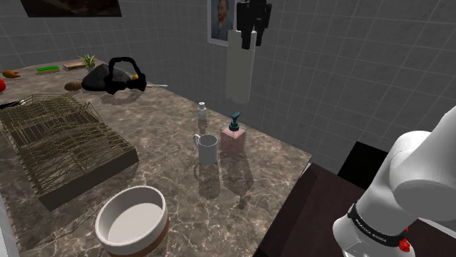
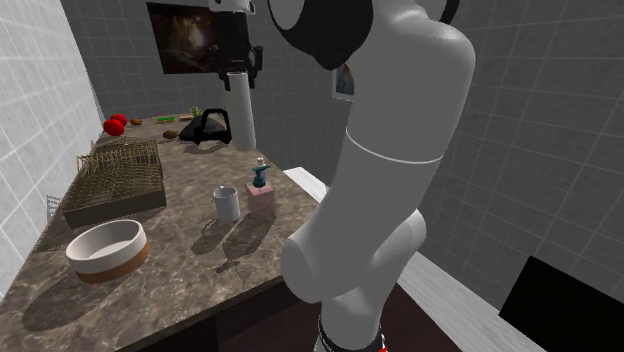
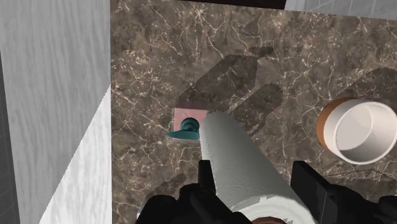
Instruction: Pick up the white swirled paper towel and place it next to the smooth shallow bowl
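The black gripper (image 1: pixel 252 35) pinches the upper end of a white paper towel roll (image 1: pixel 240 69), which hangs upright, high above the brown marbled counter (image 1: pixel 168 124). Below its lower end stands a pink soap dispenser (image 3: pixel 189 121). The white, brown-banded bowl (image 1: pixel 146 191) sits well apart from the dispenser on the counter.
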Controlling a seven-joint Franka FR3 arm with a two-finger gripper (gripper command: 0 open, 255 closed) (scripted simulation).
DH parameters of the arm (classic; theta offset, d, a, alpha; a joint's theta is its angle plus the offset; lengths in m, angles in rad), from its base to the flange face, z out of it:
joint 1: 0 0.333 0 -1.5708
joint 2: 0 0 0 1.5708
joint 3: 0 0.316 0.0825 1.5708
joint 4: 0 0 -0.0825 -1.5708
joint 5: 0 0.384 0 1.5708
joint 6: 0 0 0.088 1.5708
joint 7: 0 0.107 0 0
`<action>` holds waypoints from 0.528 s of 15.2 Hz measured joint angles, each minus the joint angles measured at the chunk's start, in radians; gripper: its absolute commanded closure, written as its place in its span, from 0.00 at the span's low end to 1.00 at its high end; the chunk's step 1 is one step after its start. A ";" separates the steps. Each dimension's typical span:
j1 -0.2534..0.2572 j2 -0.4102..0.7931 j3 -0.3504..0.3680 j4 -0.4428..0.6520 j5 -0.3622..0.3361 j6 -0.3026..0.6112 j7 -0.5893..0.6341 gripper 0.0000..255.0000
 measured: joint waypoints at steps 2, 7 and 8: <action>0.018 -0.032 0.028 -0.039 0.009 0.007 0.045 1.00; 0.064 -0.063 0.106 -0.061 0.034 -0.001 0.170 1.00; 0.074 -0.073 0.122 -0.073 0.040 0.000 0.196 1.00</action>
